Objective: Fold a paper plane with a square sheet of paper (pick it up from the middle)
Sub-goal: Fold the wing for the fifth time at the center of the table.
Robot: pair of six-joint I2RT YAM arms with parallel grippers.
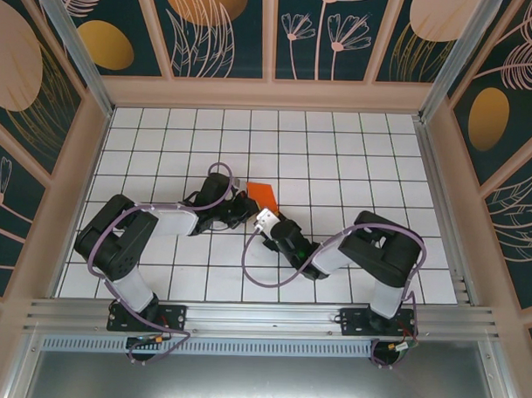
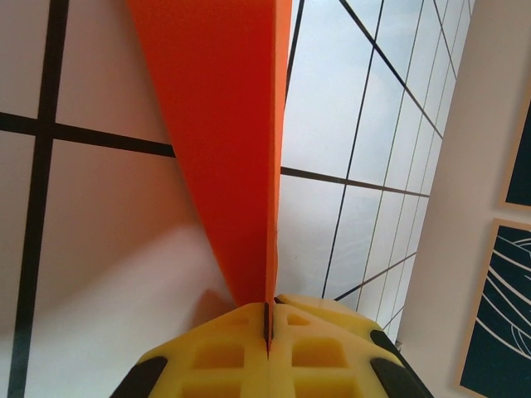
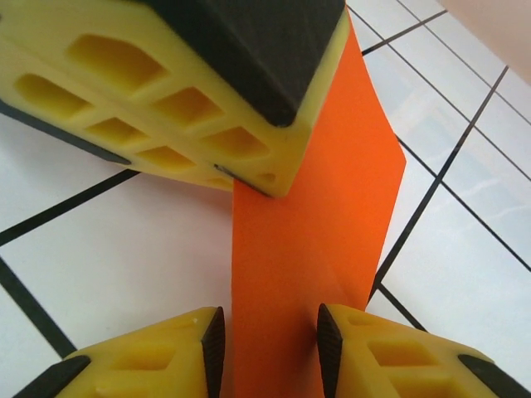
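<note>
Looking down from above, I see the left gripper point(image 1: 242, 207) and the right gripper point(image 1: 263, 221) tip to tip over the white tiled table point(image 1: 355, 158), with the folded orange paper point(image 1: 265, 195) poking out just past them. From the left wrist, the left gripper point(image 2: 267, 311) is squeezed tight on the thin end of the orange paper point(image 2: 224, 124), holding it up on its edge, I think to keep it steady. From the right wrist, the right gripper point(image 3: 270, 344) has its fingers apart, one on each side of the orange paper point(image 3: 315, 215), not pinching yet, maybe ready to grab.
</note>
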